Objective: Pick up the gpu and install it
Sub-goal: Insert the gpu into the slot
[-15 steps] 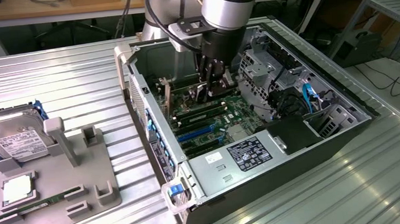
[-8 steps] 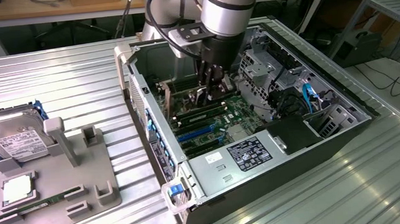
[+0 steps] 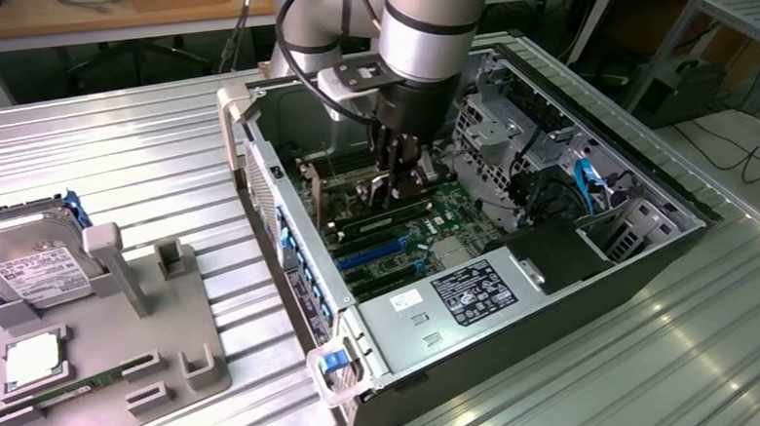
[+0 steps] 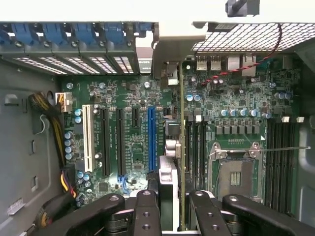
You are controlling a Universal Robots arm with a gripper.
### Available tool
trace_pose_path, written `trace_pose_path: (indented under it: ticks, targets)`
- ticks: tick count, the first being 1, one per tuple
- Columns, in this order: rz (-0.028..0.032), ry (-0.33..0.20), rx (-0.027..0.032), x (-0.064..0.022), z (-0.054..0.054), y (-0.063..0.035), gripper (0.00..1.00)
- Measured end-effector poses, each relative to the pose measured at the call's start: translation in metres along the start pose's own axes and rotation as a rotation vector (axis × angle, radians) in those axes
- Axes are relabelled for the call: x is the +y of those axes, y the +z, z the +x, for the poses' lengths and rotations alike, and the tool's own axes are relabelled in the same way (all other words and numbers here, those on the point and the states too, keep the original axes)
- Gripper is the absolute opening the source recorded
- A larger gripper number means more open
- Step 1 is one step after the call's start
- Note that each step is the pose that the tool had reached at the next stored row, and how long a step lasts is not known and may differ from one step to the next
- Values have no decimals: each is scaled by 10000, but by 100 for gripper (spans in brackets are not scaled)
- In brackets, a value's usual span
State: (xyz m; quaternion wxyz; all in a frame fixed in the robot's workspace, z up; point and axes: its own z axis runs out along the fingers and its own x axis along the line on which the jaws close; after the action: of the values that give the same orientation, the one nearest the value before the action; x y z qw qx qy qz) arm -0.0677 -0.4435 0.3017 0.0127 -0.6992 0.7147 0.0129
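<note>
- Fingers pinch the gpu between them, one on each face, near one end of the card.
- Held this way, the gpu stands on edge inside the case, above the motherboard.
- Its long axis runs straight away from the fingers, level with the board below.
- Its silver bracket is the far end, up against the case's vented back wall.
- Its thin green board edge lies toward the finger on the CPU socket's side; the bulkier side faces the finger on the blue slot's side.
- The card sits between that blue slot and the memory slots; whether its lower edge is in a slot cannot be told.
- From the exterior view, the gripper points down into the middle of the open case, under the arm.
- Well apart from the fingers, outside the case at the exterior view's left, a grey tray carries a hard drive and a memory stick.
</note>
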Motion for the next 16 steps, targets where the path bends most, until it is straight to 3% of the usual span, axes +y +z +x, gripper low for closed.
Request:
trace_pose_path:
  ticks: [10, 16]
  targets:
    - [0, 137, 0, 25, 49, 99, 28]
    - [-71, 145, 1, 25, 65, 132, 28]
